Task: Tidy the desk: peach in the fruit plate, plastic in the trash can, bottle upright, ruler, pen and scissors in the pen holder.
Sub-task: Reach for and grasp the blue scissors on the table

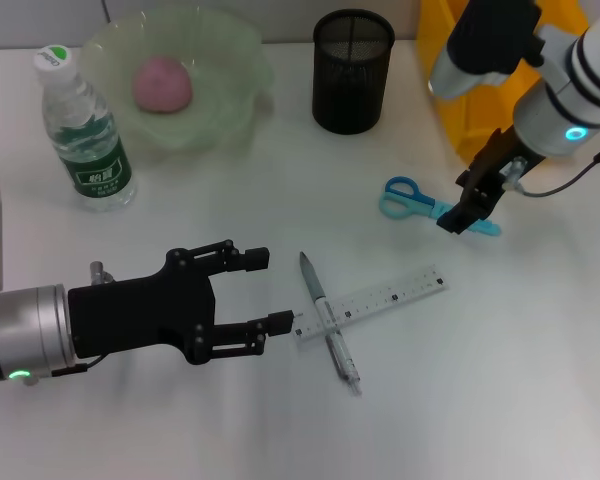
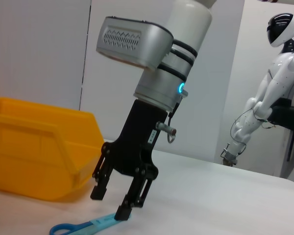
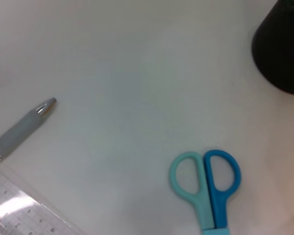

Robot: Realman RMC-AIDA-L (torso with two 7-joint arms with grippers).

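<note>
Blue scissors (image 1: 410, 198) lie flat on the white desk, handles toward the pen holder. My right gripper (image 1: 470, 215) hangs open just over their blade end, fingers straddling it; the left wrist view shows this gripper (image 2: 111, 200) and the scissors (image 2: 83, 226). A grey pen (image 1: 328, 320) lies across a clear ruler (image 1: 380, 298) mid-desk. Beside the ruler's end my left gripper (image 1: 265, 290) is open and holds nothing. The black mesh pen holder (image 1: 352, 70) stands at the back. A pink peach (image 1: 162, 85) rests in the green fruit plate (image 1: 230, 60). The bottle (image 1: 85, 130) stands upright. Plastic is in view.
A yellow bin (image 1: 450, 90) stands at the back right, behind my right arm. In the right wrist view the scissors (image 3: 206, 181), pen tip (image 3: 24, 127), ruler corner (image 3: 19, 210) and pen holder base (image 3: 281, 49) show. A white humanoid robot (image 2: 269, 98) stands beyond the desk.
</note>
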